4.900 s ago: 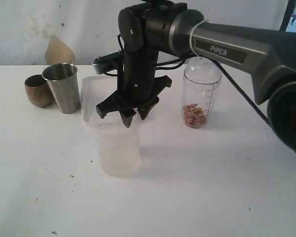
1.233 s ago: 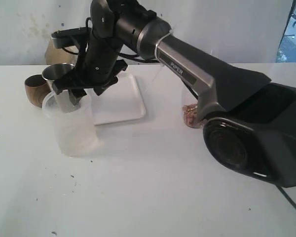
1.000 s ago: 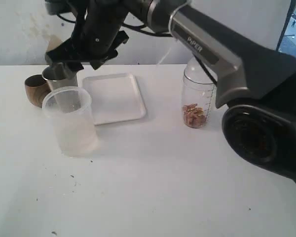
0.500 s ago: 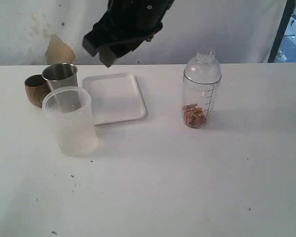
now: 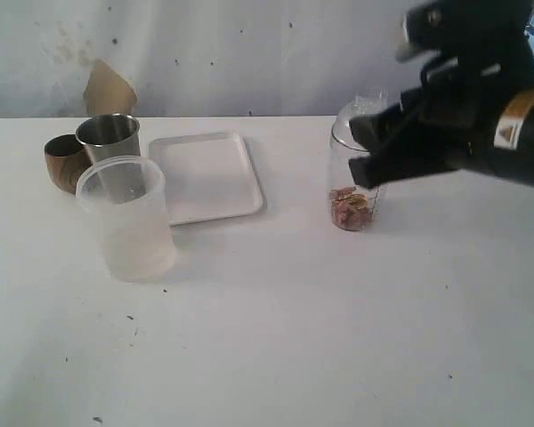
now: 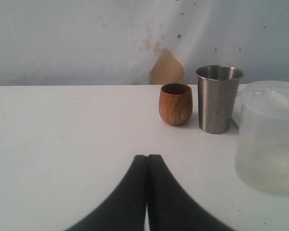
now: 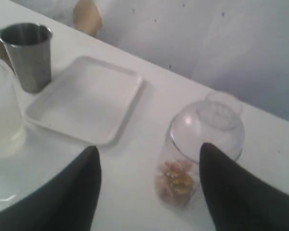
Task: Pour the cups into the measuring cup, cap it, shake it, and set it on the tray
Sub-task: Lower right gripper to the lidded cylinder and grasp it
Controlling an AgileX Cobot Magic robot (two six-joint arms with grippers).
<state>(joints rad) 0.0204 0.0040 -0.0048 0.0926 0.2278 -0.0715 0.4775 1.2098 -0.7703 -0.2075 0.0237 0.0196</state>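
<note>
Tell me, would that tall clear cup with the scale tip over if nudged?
Probably light: the measuring cup is clear plastic holding only a few brown bits. Tall and narrow, so a sideways nudge could tip it. Its smooth wall may slip.

You have one steel cup (image 5: 109, 151), one wooden cup (image 5: 67, 162), one frosted tumbler (image 5: 129, 222), one tray (image 5: 209, 178) and one measuring cup (image 5: 349, 206).
</note>
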